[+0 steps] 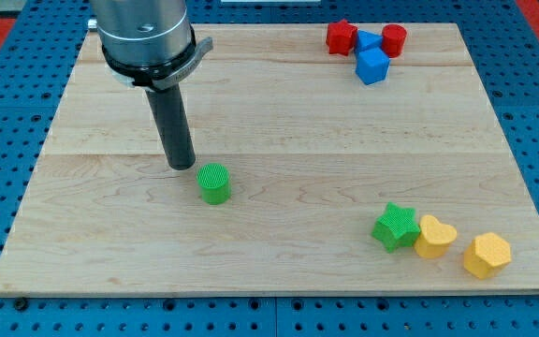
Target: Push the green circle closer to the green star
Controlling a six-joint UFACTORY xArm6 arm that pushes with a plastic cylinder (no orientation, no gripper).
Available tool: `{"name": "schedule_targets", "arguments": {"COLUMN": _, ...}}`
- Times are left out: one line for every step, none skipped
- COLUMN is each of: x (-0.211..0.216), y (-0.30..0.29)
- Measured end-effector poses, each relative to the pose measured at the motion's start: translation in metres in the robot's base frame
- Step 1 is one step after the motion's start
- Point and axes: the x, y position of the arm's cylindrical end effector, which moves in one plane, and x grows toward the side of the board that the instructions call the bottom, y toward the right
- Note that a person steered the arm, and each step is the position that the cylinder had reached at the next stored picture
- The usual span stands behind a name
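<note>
The rod is seen descending from the view's top left, and my tip (pixel 181 165) is set on the wooden board (pixel 279 122), just beside the green circle (pixel 214 183) on its upper-left side. Whether the tip touches the block cannot be told. Nothing is held by the tool; it is a plain rod with no jaws to open or close.

The green circle is placed left of the board's centre, standing upright and alone. The green star (pixel 396 227) is found well apart from it, toward the view's bottom right. The star is touched on its right by a yellow heart (pixel 434 236), and a yellow hexagon (pixel 487 255) is seen near the heart, further right and slightly lower.

At the view's top right a cluster is noted: a red star (pixel 342 37), a red cylinder (pixel 394 40), a blue block (pixel 367 42) between them whose shape cannot be made out, and a blue cube (pixel 372 66) just below
</note>
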Motion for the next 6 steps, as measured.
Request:
{"name": "schedule_targets", "arguments": {"x": 0.021, "y": 0.047}}
{"name": "schedule_targets", "arguments": {"x": 0.028, "y": 0.06}}
{"name": "schedule_targets", "arguments": {"x": 0.035, "y": 0.015}}
{"name": "schedule_targets", "arguments": {"x": 0.056, "y": 0.058}}
{"name": "schedule_targets", "arguments": {"x": 0.061, "y": 0.125}}
{"name": "schedule_targets", "arguments": {"x": 0.062, "y": 0.152}}
